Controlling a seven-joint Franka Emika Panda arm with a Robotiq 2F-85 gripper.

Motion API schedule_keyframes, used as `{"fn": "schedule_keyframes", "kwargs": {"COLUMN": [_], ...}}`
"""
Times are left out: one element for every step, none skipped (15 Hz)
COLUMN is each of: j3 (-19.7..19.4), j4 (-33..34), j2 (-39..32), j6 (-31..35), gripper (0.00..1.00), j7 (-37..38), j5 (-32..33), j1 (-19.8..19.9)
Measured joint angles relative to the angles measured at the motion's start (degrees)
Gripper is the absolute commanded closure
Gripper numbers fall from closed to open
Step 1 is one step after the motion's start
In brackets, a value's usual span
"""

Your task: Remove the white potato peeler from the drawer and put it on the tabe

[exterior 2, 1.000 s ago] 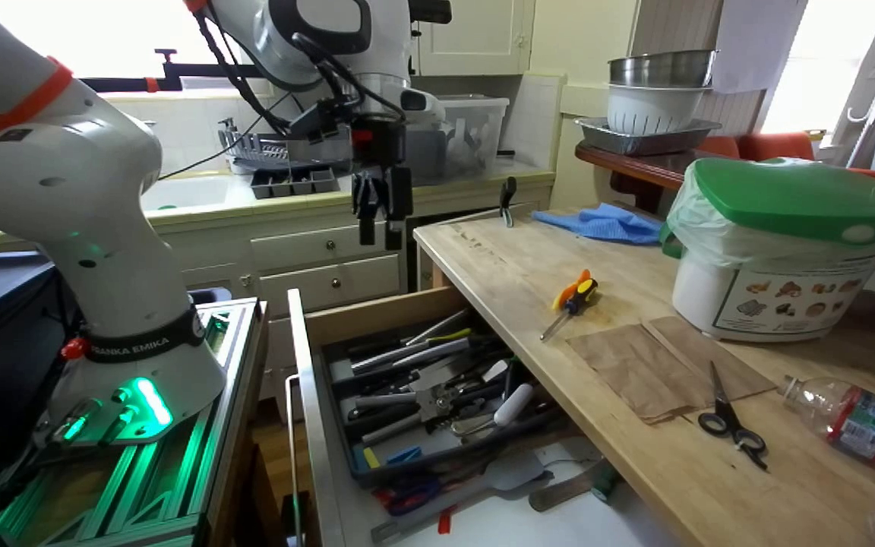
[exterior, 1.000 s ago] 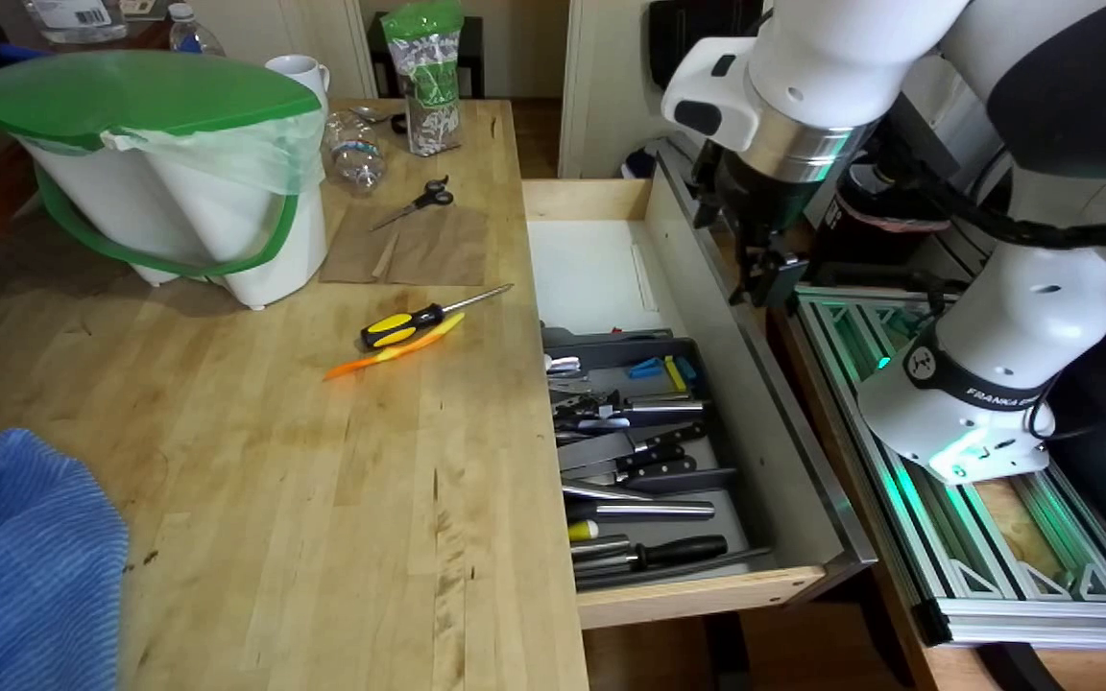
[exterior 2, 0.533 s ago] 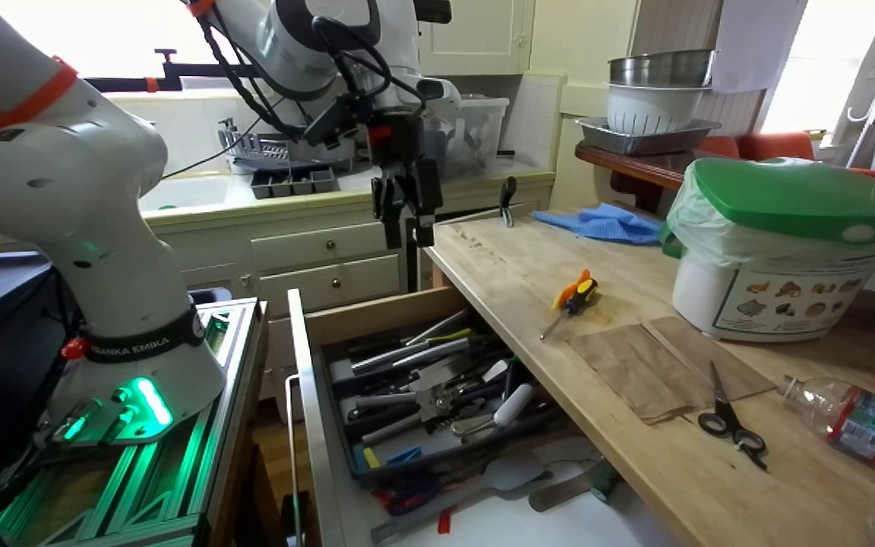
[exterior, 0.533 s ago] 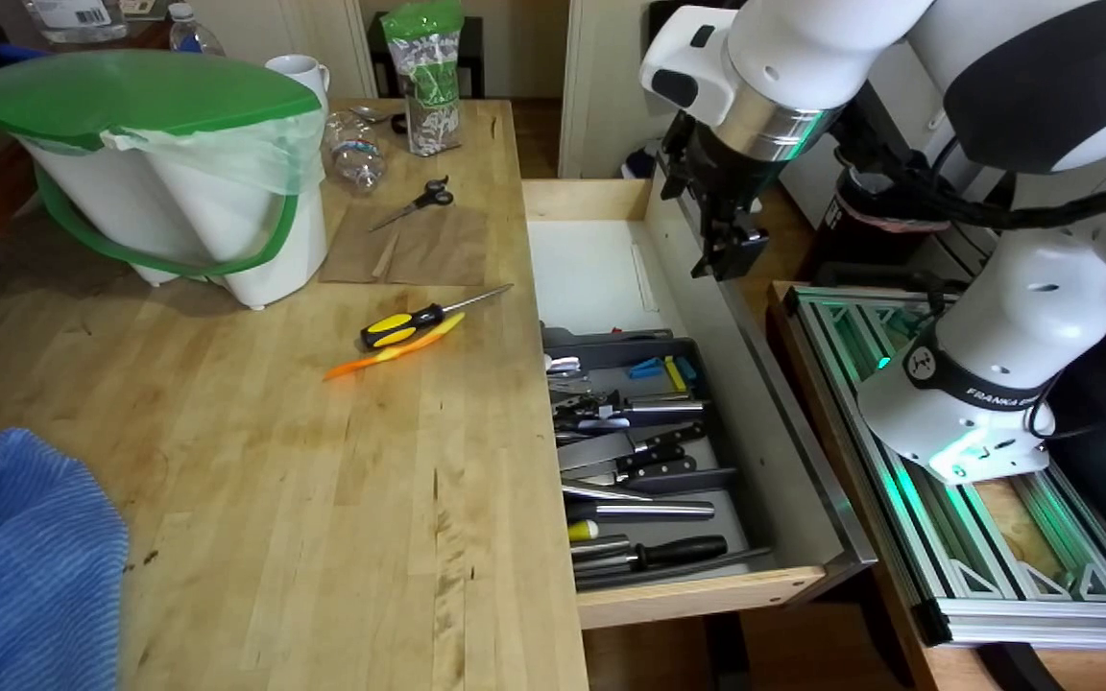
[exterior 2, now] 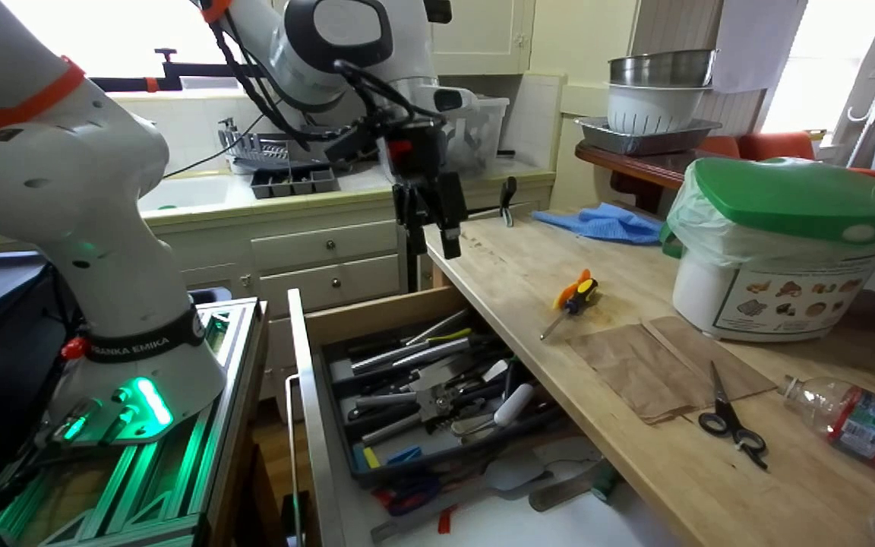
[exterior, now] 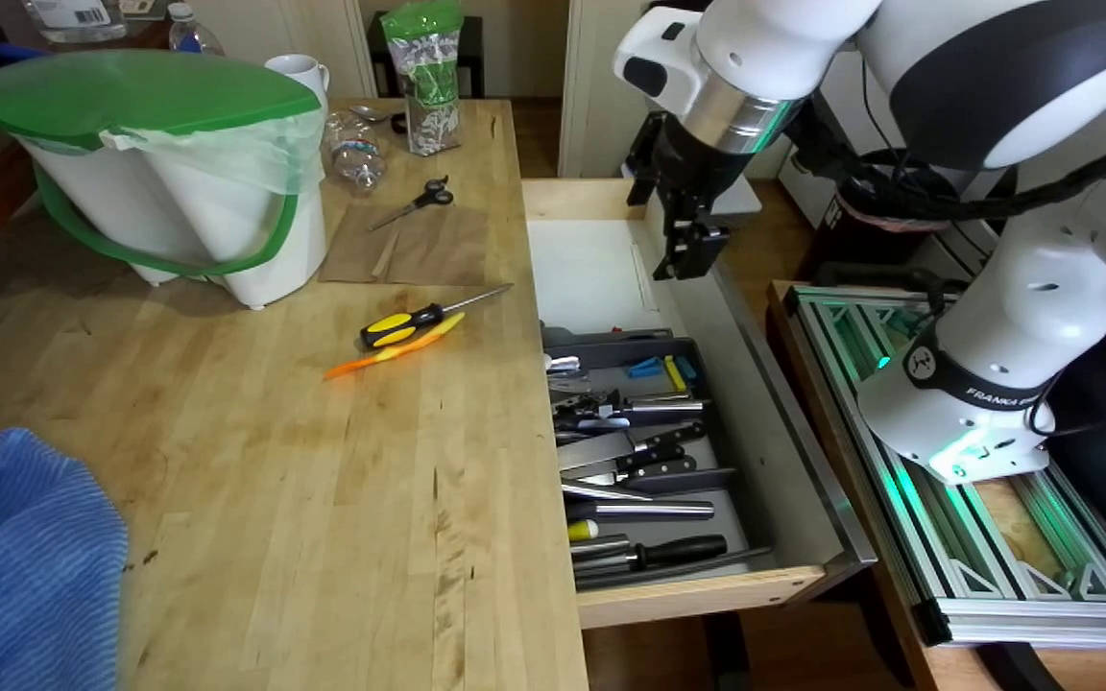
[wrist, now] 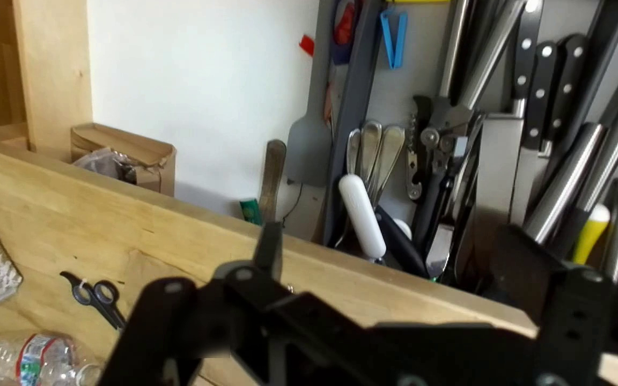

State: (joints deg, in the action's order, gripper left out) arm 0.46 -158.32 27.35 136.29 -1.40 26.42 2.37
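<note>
The white potato peeler shows as a thick white handle (wrist: 362,215) in the wrist view. It lies among other utensils in the open drawer (wrist: 196,91), close to the table edge. Its head is hidden. The handle also shows in an exterior view (exterior 2: 514,405). My gripper (wrist: 395,249) is open and empty, its fingers wide apart. In both exterior views the gripper (exterior: 683,259) (exterior 2: 434,239) hangs pointing down, well above the drawer's contents. The wooden table (exterior: 323,499) (exterior 2: 498,266) stands beside the drawer.
A dark tray (exterior 2: 346,448) in the drawer holds knives (exterior: 659,451) and other utensils. On the table lie a screwdriver (exterior: 401,327), an orange tool (exterior: 361,365), scissors (exterior 2: 726,425), brown paper (exterior 2: 635,372), a plastic bottle (exterior 2: 848,418), a blue cloth (exterior: 25,566) and a green-lidded bin (exterior: 169,182).
My arm and open gripper have moved toward the table. The peeler and the other objects have not moved.
</note>
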Motion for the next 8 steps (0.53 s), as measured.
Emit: {"fn": "schedule_keyframes", "kwargs": {"j3": [-2.11, -4.59, -7.0, -9.41, -11.94, -14.76, -17.96, -21.6], "j4": [-0.03, -0.07, -0.13, -0.2, -0.3, -0.42, -0.56, -0.67], "j2": [-1.94, -4.01, -6.26, -8.63, -11.21, -13.83, -16.42, -19.01], "j6": [4.77, 9.48, 14.2, 18.9, 23.49, 27.78, 31.68, 35.12], "gripper": [0.0, 0.0, 0.0, 0.0, 0.0, 0.0, 0.0, 0.0], "j7": [-0.64, -1.81, -2.98, -4.56, -6.66, -9.48, -13.15, -17.66], "j5": [0.39, 0.45, 0.49, 0.49, 0.3, -0.76, -3.22, -7.46], "j1": [0.08, -0.14, -0.32, -0.6, -1.24, -2.59, -4.83, -8.36]}}
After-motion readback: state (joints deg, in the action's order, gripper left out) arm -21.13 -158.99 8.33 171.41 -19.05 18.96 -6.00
